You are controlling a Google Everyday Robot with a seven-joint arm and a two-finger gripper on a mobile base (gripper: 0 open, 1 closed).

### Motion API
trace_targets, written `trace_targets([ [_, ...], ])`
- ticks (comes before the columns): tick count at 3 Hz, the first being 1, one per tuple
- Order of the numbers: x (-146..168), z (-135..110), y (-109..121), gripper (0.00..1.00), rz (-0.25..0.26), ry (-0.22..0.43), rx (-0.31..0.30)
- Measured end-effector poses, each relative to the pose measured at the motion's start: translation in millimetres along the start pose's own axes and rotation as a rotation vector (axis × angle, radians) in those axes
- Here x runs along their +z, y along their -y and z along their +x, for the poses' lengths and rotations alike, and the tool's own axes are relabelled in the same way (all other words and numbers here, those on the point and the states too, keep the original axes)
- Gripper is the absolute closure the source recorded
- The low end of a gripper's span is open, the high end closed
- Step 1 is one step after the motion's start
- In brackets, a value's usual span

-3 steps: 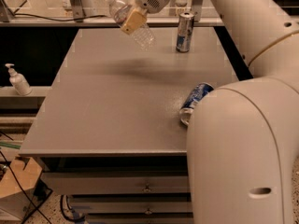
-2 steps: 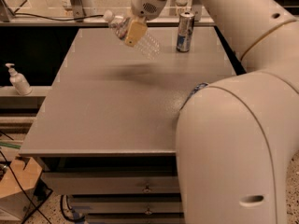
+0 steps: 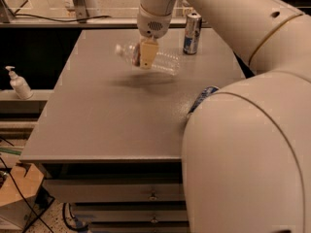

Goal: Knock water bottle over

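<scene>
The water bottle (image 3: 165,62) is clear ribbed plastic with a white cap. It lies almost level on its side, cap to the left, just above the grey table (image 3: 97,120), with its shadow right beneath it. My gripper (image 3: 146,56) comes down from above at the table's far middle. It is opening around the bottle near its neck end. The tan fingers (image 3: 148,55) cover part of the bottle.
A slim silver-blue can (image 3: 192,33) stands upright at the far right of the table. A blue can (image 3: 202,98) lies on its side at the right edge, partly hidden by my arm's large white body. A white pump dispenser (image 3: 19,84) stands on a shelf to the left. Drawers sit under the table.
My gripper has come down and nearer with the bottle in it. The bottle has gone from tilted to nearly level and is closer to the table top.
</scene>
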State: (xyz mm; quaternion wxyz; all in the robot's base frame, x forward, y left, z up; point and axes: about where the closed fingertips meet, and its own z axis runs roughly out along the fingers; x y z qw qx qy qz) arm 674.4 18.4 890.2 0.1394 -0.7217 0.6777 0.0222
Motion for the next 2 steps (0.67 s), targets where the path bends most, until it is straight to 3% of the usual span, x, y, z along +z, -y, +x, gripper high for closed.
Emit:
trace_targets([
  [1,13.8,5.8,-13.9,0.0,-0.026,-0.017,0.026],
  [2,13.9,5.8,-13.9,0.0,-0.026,-0.017,0.026],
])
